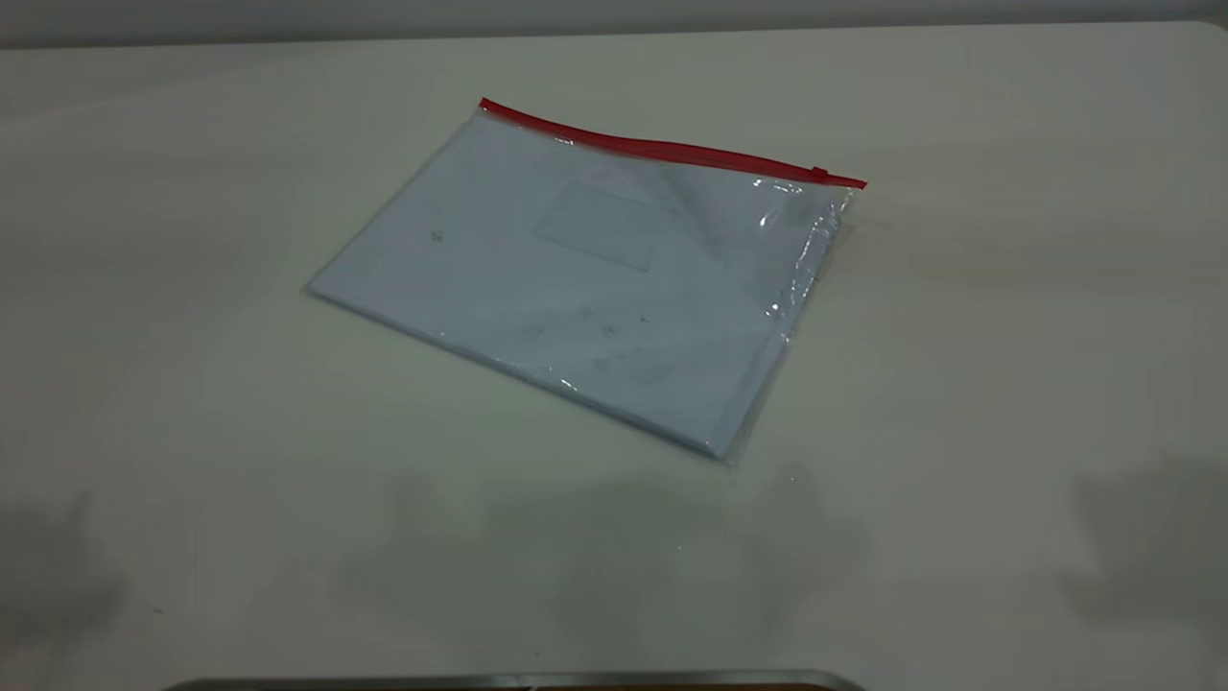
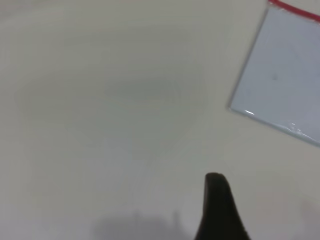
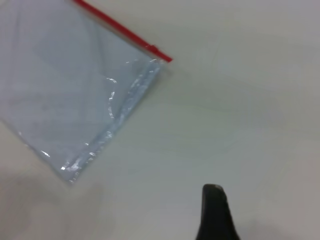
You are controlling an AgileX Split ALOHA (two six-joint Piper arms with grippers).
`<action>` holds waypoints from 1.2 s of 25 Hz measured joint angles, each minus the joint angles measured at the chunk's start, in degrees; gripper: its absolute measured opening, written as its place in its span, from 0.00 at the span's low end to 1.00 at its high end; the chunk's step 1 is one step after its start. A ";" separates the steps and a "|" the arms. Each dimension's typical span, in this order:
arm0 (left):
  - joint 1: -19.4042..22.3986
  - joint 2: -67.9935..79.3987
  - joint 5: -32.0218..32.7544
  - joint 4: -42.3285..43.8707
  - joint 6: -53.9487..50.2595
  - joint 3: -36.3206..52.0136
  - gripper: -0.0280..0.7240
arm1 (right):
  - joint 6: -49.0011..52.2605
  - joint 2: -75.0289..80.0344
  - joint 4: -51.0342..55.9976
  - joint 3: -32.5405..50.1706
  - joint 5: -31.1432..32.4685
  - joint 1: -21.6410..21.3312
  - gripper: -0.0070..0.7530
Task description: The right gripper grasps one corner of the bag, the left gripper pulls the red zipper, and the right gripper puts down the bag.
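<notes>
Bag (image 1: 585, 278) lies flat on the table (image 1: 1007, 384), clear of both arms. Red zipper (image 1: 662, 147) runs along the bag's far edge; slider tab (image 1: 818, 173) sits near the right-hand corner (image 1: 857, 182). Left gripper (image 2: 218, 210) hangs over bare table beside the bag's left side, right gripper (image 3: 216, 212) beyond the bag's right side. Finger spacing: cannot tell for either.
</notes>
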 joint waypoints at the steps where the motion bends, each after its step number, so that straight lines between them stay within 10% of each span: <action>1: 0.00 2.94 -1.34 -0.37 0.67 -1.61 0.80 | -3.30 4.01 3.33 -0.94 -0.81 0.36 0.75; 12: 0.07 29.00 -6.02 -6.63 2.99 -17.65 0.82 | -32.18 47.95 34.23 -20.54 -2.38 3.61 0.75; 30: -3.24 33.69 -8.00 -7.20 6.24 -20.70 0.82 | -42.79 87.88 43.92 -59.66 22.73 -2.38 0.75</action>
